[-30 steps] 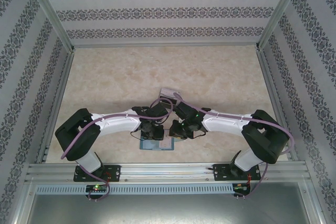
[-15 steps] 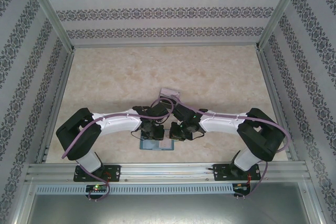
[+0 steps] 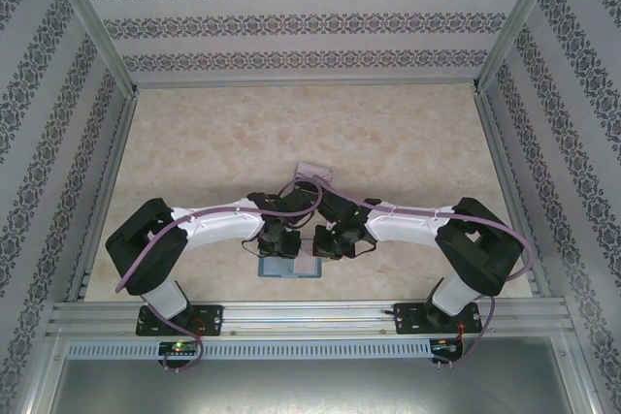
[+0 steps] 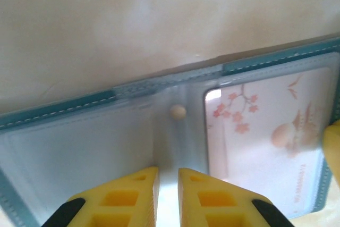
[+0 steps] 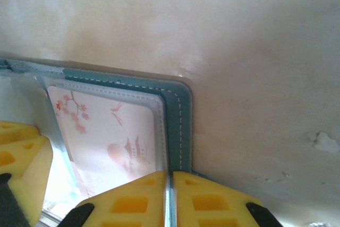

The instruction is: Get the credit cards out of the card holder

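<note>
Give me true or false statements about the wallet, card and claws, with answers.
1. The card holder lies open on the table. True.
2. The pale blossom card lies loose on the table. False: it sits in the holder's pocket.
3. The left claw shows a narrow gap between its fingers, over the middle fold. True.
4. The right claw is spread wide. False: its fingers are pressed together at the pocket's edge.
</note>
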Action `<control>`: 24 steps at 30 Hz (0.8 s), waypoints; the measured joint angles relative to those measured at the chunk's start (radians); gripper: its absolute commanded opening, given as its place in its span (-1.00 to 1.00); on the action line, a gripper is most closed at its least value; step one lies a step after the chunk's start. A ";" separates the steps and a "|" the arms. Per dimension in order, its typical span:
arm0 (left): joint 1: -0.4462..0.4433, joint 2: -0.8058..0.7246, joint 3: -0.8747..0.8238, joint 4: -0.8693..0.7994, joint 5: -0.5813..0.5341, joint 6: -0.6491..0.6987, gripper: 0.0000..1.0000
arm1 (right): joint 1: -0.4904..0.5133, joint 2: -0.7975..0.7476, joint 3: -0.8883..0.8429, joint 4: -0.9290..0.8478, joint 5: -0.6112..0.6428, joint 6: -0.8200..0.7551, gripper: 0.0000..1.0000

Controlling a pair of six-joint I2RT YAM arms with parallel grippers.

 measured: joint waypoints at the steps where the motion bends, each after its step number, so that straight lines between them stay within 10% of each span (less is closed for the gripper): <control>1: 0.000 0.000 0.000 -0.005 -0.005 0.001 -0.61 | 0.000 0.000 0.000 -0.001 0.000 0.000 -0.71; 24: 0.003 -0.073 -0.079 0.212 0.126 -0.079 -0.58 | 0.000 0.000 0.004 -0.008 0.001 -0.019 -0.71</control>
